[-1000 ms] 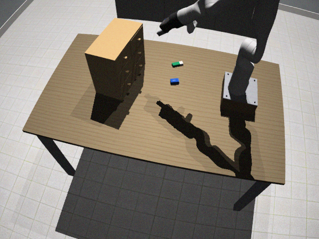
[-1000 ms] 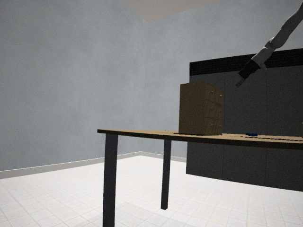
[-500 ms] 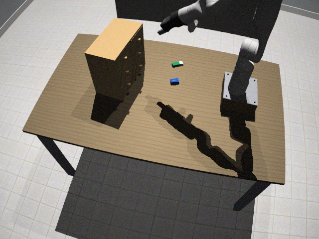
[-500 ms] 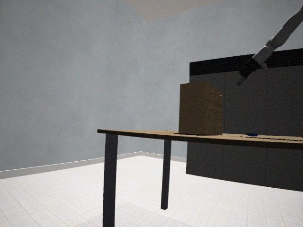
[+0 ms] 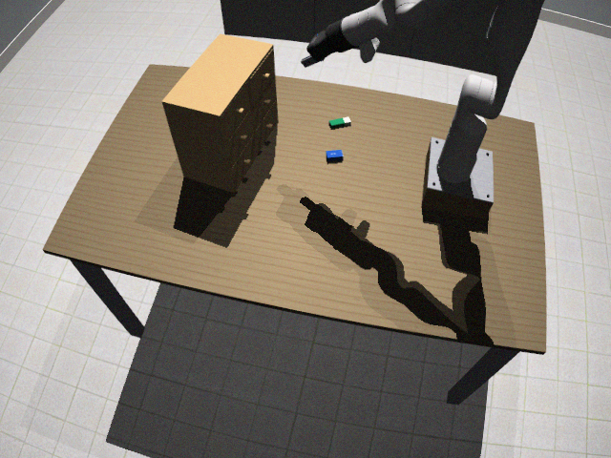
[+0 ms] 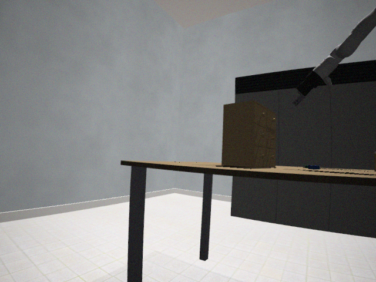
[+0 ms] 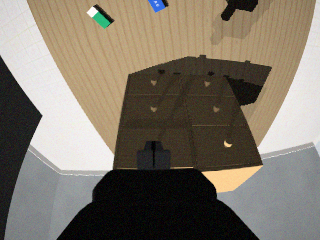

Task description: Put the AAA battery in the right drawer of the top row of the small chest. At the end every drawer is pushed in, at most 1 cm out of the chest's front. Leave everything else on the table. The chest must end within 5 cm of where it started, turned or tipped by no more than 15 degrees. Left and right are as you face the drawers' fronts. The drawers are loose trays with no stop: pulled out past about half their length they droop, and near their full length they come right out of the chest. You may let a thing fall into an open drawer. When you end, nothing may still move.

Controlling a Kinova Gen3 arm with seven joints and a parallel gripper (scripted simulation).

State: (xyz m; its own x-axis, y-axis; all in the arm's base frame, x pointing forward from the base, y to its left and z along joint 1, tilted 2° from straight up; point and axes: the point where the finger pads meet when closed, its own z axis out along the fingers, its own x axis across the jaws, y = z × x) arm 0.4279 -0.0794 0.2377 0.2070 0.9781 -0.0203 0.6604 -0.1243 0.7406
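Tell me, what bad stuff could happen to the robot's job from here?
1. The gripper is shut, holds nothing, and hangs high beside the chest, far from the green-and-white piece, likely the battery.
2. A blue piece lies near it, so the robot might grab the wrong one.
3. Every drawer looks pushed in; pulling the top one too far could droop it.
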